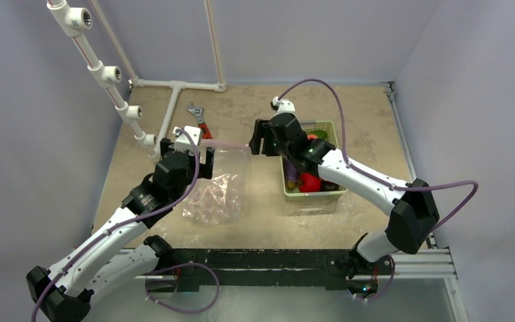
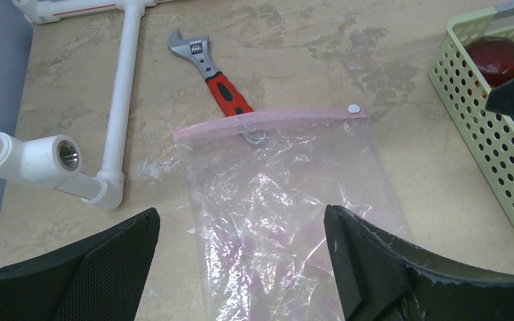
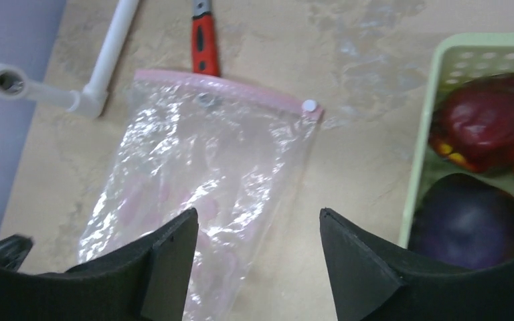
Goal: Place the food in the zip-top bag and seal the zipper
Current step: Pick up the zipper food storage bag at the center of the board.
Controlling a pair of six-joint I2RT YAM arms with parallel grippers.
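Note:
The zip-top bag (image 1: 216, 191) lies flat on the table, clear and crinkly, with nothing solid showing inside. Its pink zipper (image 2: 271, 120) runs along the far mouth edge, a white slider (image 2: 354, 108) at the right end. The food sits in a pale green basket (image 1: 315, 194): a dark red round piece (image 3: 485, 120), a purple piece (image 3: 465, 221) and a red one (image 1: 310, 181). My left gripper (image 2: 241, 221) hovers open over the bag (image 2: 288, 200), holding nothing. My right gripper (image 3: 258, 221) stands open and empty above the bag's right edge (image 3: 201, 167), left of the basket (image 3: 418, 167).
A red-handled wrench (image 2: 214, 73) lies just beyond the zipper, its handle end under the bag's mouth. White PVC pipes (image 2: 117, 107) run along the left and far side of the table. The basket (image 2: 488, 140) stands close to the right of the bag.

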